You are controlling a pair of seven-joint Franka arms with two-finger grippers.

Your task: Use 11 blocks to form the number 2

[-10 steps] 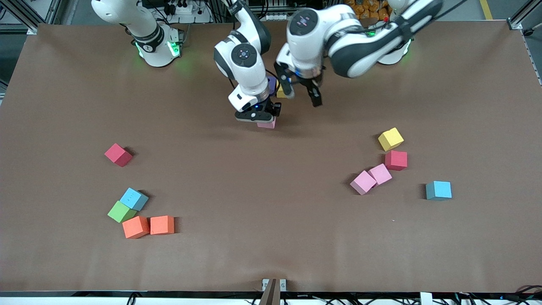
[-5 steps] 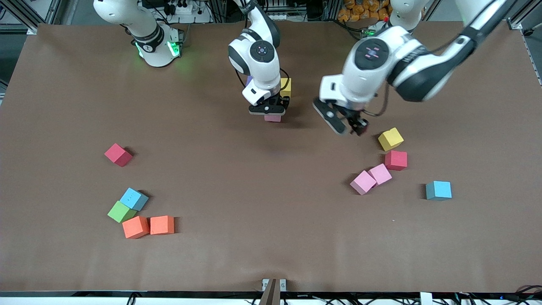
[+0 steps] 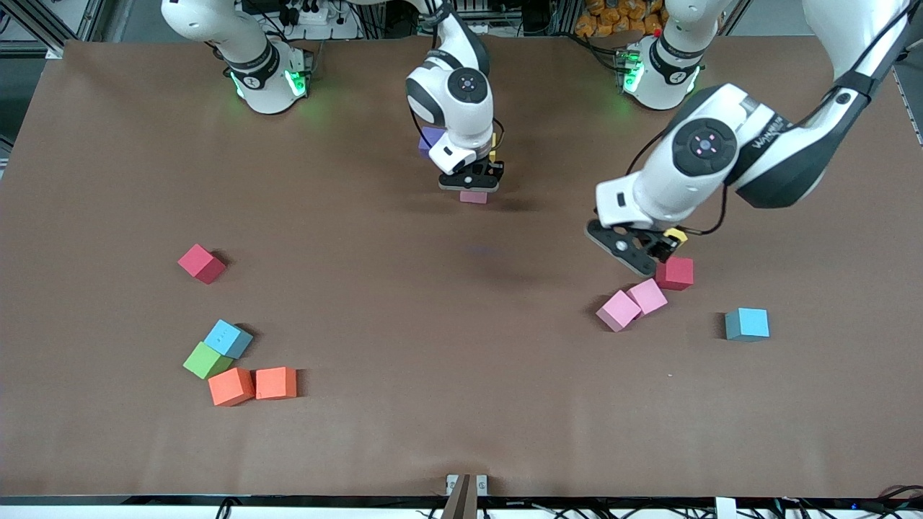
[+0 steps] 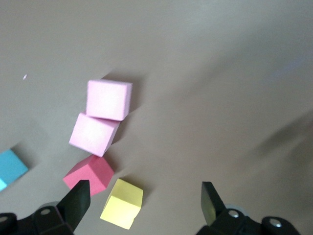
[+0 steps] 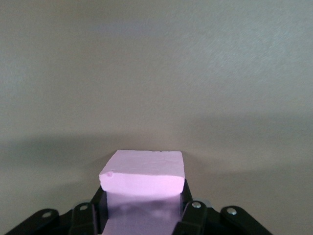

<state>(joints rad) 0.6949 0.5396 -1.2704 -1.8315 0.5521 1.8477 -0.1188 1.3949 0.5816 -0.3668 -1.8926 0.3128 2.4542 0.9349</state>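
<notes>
Since a second ago my left gripper [image 3: 644, 254] has swung away from the middle of the table toward the left arm's end, and my right gripper [image 3: 472, 182] has carried its pink block [image 3: 474, 196] up the front view.

From the front, I see the left gripper over the yellow block [image 3: 676, 234], with the red block [image 3: 676, 272] at its 5 o'clock and two pink blocks [image 3: 632, 303] touching each other at 6 o'clock. A light blue block [image 3: 747, 324] sits apart at 4 o'clock.

On the left wrist view, the fingers [image 4: 78, 201] stand spread wide, holding nothing, with the yellow block [image 4: 122, 203] lying between them.

On the right wrist view, the jaws pinch the pink block [image 5: 143, 182] above bare table.
</notes>
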